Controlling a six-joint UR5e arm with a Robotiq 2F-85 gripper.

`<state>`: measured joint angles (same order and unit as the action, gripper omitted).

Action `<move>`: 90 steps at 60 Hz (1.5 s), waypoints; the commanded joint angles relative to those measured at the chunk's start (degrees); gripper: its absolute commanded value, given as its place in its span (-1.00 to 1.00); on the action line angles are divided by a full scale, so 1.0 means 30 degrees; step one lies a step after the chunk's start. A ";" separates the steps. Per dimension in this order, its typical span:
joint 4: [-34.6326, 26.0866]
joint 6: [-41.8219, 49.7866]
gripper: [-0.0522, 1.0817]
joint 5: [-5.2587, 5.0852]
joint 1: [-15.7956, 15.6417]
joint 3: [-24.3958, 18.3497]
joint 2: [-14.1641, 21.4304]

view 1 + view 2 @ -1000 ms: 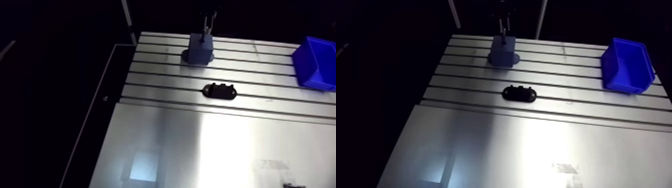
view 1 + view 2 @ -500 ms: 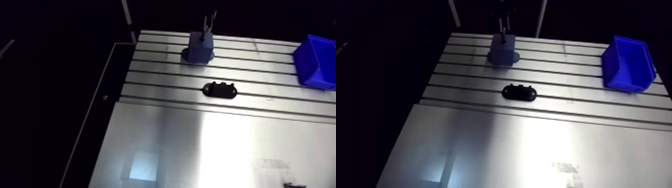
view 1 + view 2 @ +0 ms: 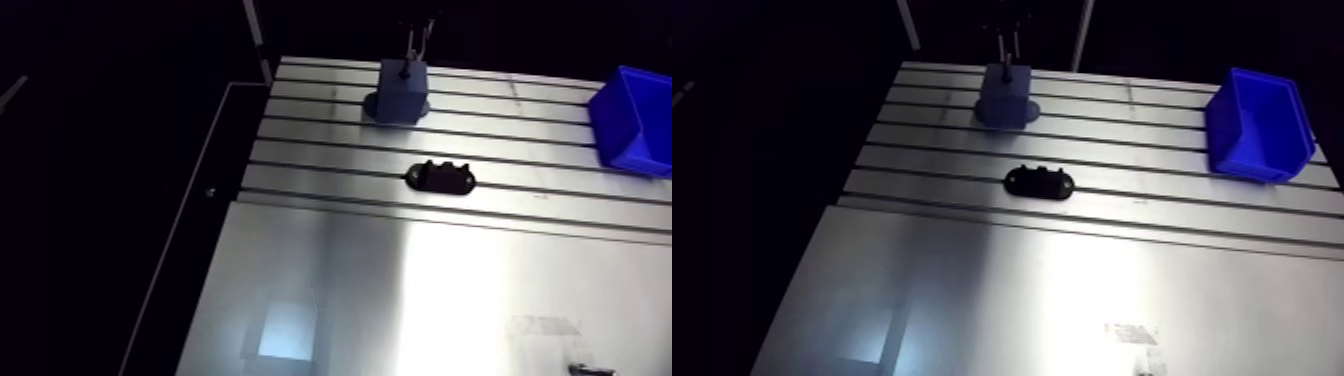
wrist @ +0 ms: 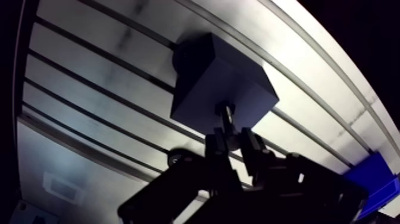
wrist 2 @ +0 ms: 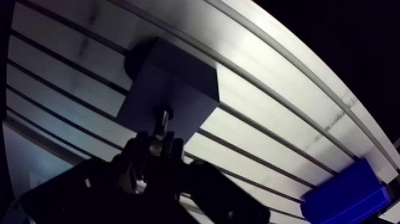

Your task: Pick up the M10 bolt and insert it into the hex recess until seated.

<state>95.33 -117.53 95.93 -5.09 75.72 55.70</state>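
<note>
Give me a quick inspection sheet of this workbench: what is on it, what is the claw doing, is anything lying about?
Surface: slotted metal table, smooth and shiny in its near part.
Job's things: dark block standing on the far slots; bolt held upright with its tip at the block's top face; cannot tell whether it is seated.
Clutter: small black bracket lying nearer than the block; blue bin at the table's edge, apart from both.
Gripper: gripper shut on the bolt, above the block.
Cables: nothing seen.
Surroundings: dark, a few pale frame bars seen.
</note>
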 commanded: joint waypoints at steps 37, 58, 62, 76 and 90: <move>0.0027 -0.0009 0.71 0.0000 -0.0004 0.0026 -0.0217; 0.0027 -0.0009 0.71 0.0000 -0.0034 0.0002 -0.0217; 0.0027 -0.0009 0.71 0.0000 -0.0034 -0.0002 -0.0242; 0.0027 0.0045 0.71 0.0029 -0.0088 0.0056 -0.0246; 0.0027 0.0049 0.71 0.0030 -0.0092 0.0056 -0.0300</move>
<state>95.40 -117.42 96.01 -5.32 75.85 54.91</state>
